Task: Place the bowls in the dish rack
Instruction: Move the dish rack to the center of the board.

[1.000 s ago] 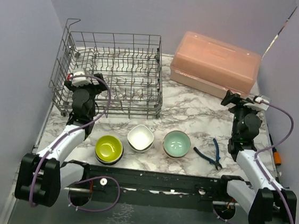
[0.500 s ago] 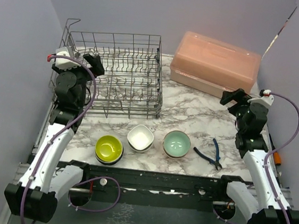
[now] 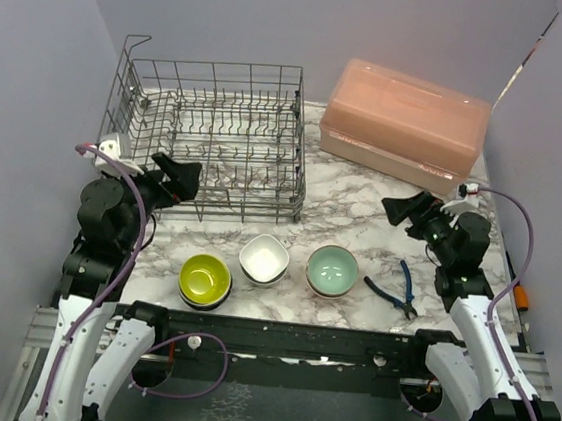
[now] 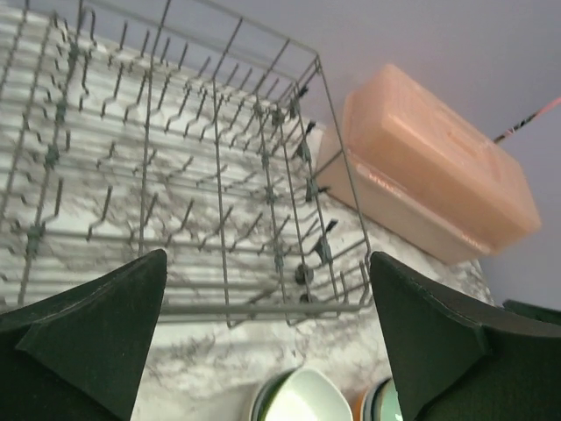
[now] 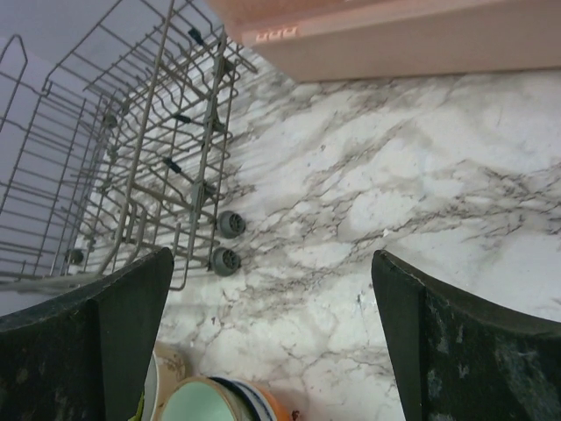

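Note:
Three small stacks of bowls stand in a row near the table's front: lime-yellow, white and pale teal. The white one and the teal one show at the bottom of the wrist views. The grey wire dish rack stands at the back left with no bowls in it. My left gripper is open and empty, raised at the rack's front left corner. My right gripper is open and empty, raised above the marble right of the teal bowl.
A pink lidded plastic box stands at the back right. Blue-handled pliers lie right of the teal bowl. An orange-tipped tool lies at the right edge. The rack's wheels face the marble.
The left arm swung from the rack's front up to its left rim, then back down to the front left corner. The right gripper moved left and lower. Bowls stayed put.

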`<state>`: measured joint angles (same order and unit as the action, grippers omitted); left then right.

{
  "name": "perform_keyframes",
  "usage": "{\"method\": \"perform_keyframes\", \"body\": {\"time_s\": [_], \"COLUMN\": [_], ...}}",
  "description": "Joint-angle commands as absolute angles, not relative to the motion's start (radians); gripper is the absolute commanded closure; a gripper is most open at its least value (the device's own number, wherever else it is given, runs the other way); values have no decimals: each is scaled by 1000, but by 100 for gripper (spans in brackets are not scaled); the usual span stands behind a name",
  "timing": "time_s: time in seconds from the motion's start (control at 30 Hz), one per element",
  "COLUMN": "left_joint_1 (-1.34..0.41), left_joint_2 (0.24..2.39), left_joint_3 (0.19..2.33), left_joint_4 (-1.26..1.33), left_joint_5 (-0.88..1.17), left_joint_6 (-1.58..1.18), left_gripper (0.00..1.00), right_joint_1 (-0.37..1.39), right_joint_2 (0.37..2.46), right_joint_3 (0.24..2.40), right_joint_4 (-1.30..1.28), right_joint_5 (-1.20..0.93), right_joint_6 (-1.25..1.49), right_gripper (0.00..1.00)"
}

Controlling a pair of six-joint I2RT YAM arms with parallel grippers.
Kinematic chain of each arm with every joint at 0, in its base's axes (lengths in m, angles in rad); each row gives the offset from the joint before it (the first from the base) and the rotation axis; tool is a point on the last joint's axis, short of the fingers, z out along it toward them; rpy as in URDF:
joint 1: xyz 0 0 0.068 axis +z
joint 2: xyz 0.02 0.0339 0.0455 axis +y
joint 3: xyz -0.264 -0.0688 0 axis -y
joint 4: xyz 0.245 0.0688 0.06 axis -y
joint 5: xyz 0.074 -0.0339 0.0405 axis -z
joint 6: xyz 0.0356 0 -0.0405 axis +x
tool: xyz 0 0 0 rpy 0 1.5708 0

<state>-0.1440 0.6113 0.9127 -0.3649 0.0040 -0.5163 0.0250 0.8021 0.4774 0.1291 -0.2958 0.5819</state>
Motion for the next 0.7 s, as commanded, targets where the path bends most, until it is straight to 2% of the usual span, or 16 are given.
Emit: {"method": "perform_keyframes", "body": {"time_s": [0.0, 0.23, 0.67], "left_joint_1": [-142, -142, -142], "left_joint_2": [560, 539, 595], "left_joint_3": [827, 709, 577], "left_joint_4": [-614, -646, -327], "left_joint_5": [119, 107, 194], "left_joint_6": [-640, -797, -919], "left_gripper": [1, 1, 1], "right_joint_1": [29, 29, 68], "right_joint_2": [790, 821, 1065], "right_joint_3": [438, 398, 497], "right_joint_4": [211, 253, 331], "right_joint_5": [-416, -507, -734], "right_joint_6": [619, 622, 658], "right_gripper": [0, 0, 0]}}
